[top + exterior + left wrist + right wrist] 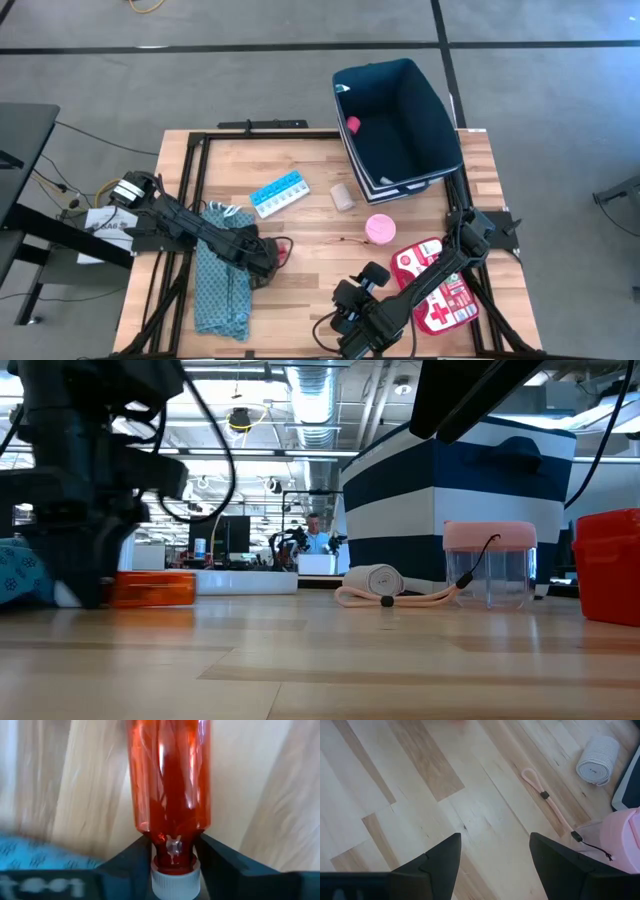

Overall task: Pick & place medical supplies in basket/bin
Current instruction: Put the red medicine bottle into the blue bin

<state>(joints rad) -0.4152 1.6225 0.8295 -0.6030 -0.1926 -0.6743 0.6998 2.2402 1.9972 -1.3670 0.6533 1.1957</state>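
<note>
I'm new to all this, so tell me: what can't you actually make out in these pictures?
- Orange bottle: left wrist view, its far end cut off by the picture's edge; high view, mostly hidden under the left gripper.
- Pink item in the bin: high view, too small to identify.
- First aid pouch: high view, partly covered by the right arm.

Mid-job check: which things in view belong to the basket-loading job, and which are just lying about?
Job items:
- dark navy fabric bin, small pink item inside
- orange translucent pill bottle with white cap, between the left gripper fingers
- light blue pill organizer strip
- beige bandage roll
- pink-lidded clear round container
- red-and-white first aid pouch
- teal patterned cloth

Lying about:
- nothing on the table
</note>
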